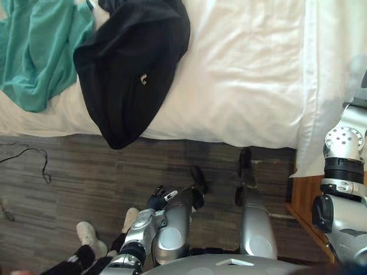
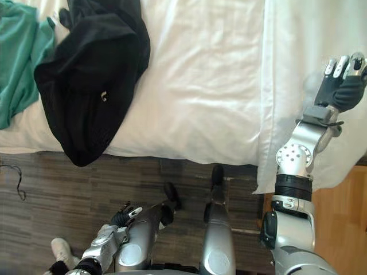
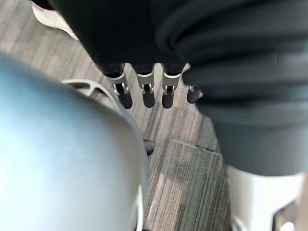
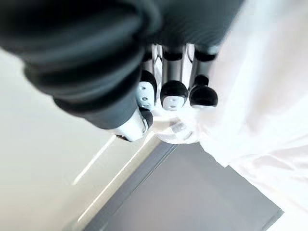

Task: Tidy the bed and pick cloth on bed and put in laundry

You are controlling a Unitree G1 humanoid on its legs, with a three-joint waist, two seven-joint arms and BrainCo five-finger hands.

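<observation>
The teal garment [image 1: 31, 51] is cut off at the frame edge. A black knit garment [image 1: 129, 69] droops over the wrinkled white bed [image 1: 241, 74]. The left robot hand [image 3: 144, 91] hangs relaxed and empty. The right robot hand [image 2: 343, 86] is by the sheet [image 2: 298, 34], its grip unclear.

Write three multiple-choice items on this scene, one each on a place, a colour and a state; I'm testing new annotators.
1. Where is the black cloth?
A. on a chair
B. on the bed, hanging over its edge
C. in a basket

2. What colour is the cloth beside it?
A. red
B. yellow
C. teal

3. How is the left hand?
A. open, holding nothing
B. shut on a towel
C. shut on a pillow

Answers:
1 B: it drapes over the bed's near edge.
2 C: the teal cloth lies next to the black one on the bed.
3 A: its fingers are straight, with only floor past them.
</observation>
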